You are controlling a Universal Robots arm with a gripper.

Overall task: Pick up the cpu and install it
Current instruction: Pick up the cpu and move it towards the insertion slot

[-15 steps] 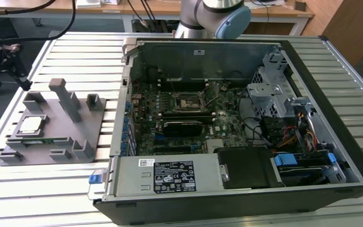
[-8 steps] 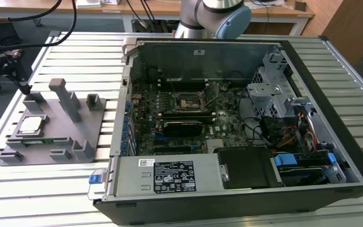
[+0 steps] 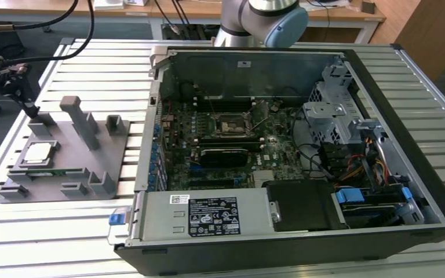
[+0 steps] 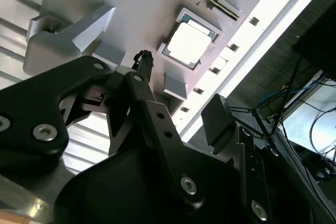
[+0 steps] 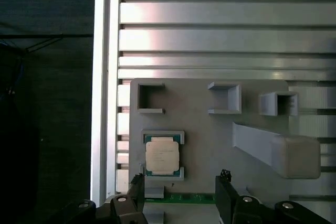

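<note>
**End effector spread above the fixture, cpu not yet lifted**

Your end effector (image 3: 29, 109) hangs over the grey plastic fixture (image 3: 91, 156). The fixture lies flat on the slatted table (image 3: 53, 231), close to the table edge at the exterior view's left. The 2 fingers (image 5: 224, 182) stand wide apart and pinch nothing, as you can see in both wrist views.

The cpu (image 5: 162, 156) sits in its framed recess on the fixture, pale metal top up, on the side of the fixture nearest that table edge. In the first wrist view it lies just beyond the fingertips, closer to 1 finger than to the other, and neither finger touches it. A thin green memory stick (image 5: 189, 198) lies along the fixture just beside the recess.

The open computer case (image 3: 307, 243) takes up the middle of the table, near the fixture. Inside it, on the board, you can see the square socket frame (image 3: 229, 124) with its dark centre, well apart from the cpu.
</note>
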